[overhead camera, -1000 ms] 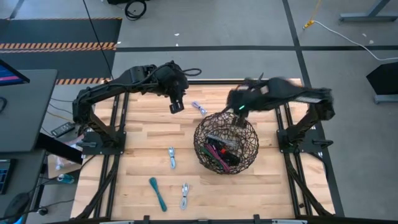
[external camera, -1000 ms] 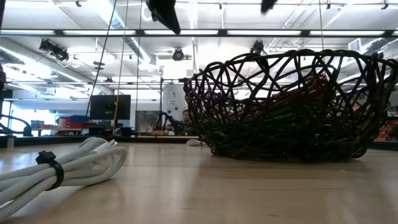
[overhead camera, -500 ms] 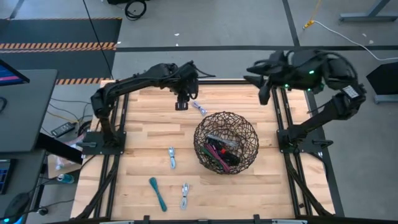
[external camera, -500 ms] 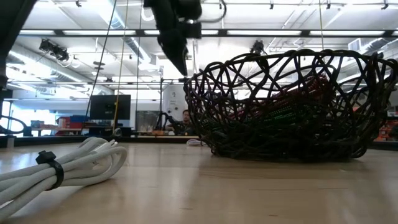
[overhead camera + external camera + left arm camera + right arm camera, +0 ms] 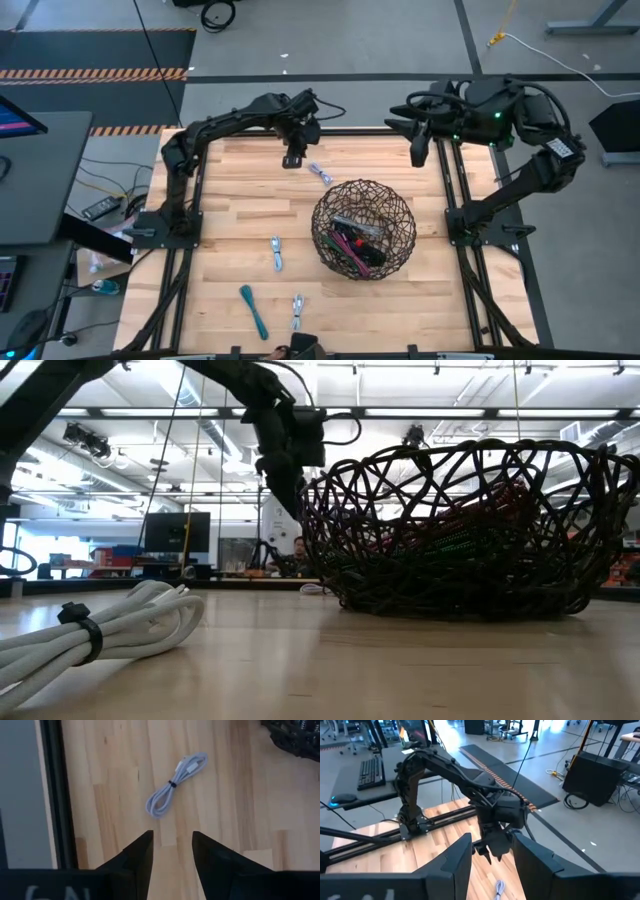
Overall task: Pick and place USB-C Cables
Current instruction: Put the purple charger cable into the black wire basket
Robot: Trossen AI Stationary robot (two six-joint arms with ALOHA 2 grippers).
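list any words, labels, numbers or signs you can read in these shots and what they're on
No text can be read in any view.
Left claw: pale marks on the dark housing at the frame's bottom edge, cut off and unreadable.
Monitor beside the table: coloured screen content, too small to read.
Striped floor tape: orange and black hazard stripes, no words.

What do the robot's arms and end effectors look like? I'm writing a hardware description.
Both arms are black, jointed links on black frame rails. The left end effector has two flat, tapered black fingers, with a black cable looping at its wrist. The right end effector matches; a small green light glows on that arm.
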